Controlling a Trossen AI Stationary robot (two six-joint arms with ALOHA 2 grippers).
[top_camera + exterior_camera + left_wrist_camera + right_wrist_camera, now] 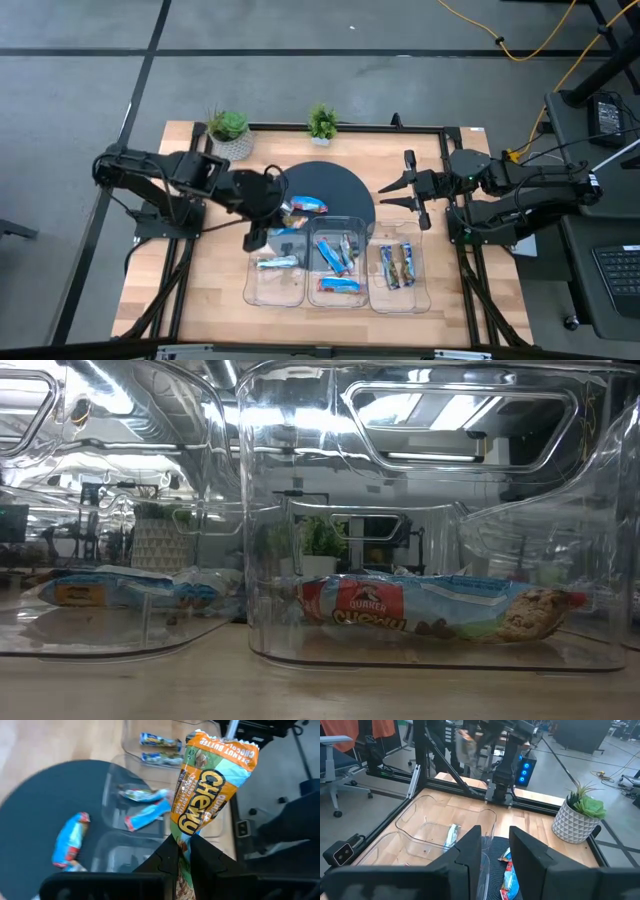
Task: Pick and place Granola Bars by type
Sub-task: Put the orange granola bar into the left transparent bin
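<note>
Left end effector (pixel 184 851) pinches granola bar (pixel 207 790).

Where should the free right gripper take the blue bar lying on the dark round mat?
Come from straight above the blue bar and pinch across its narrow middle: it lies flat on the dark mat, long axis sideways. The right gripper waits open nearby.
</note>
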